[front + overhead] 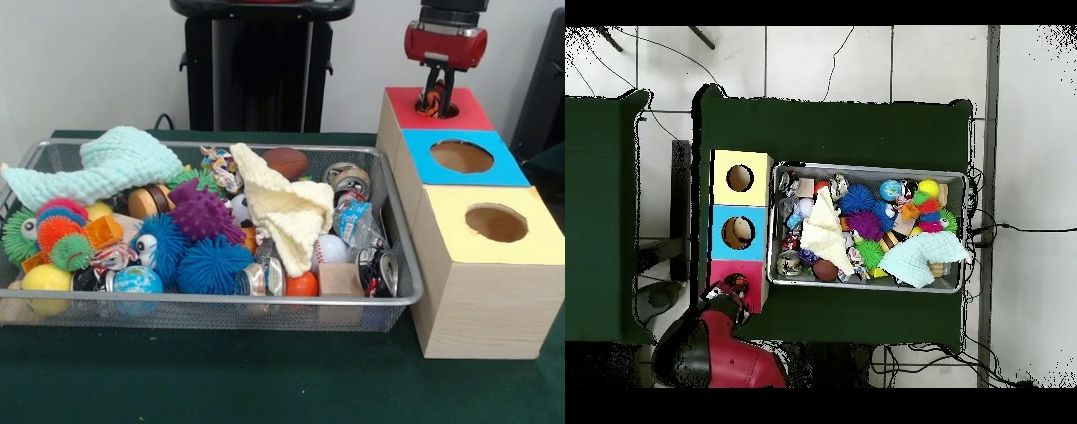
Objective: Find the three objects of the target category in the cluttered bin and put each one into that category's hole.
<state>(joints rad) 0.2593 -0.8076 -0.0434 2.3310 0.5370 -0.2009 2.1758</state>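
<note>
Item: tool, hanging over the red box's hole, clenched on an orange-and-black striped object. I am judging this the drop-off step. Next I am needing to release it into the hole, then return to the wire bin on the worktop for further targets.

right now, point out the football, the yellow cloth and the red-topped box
football (285,162), front view, its brown upper side
yellow cloth (287,210), front view, middle of its folds
red-topped box (402,108), front view, bare red top
</note>
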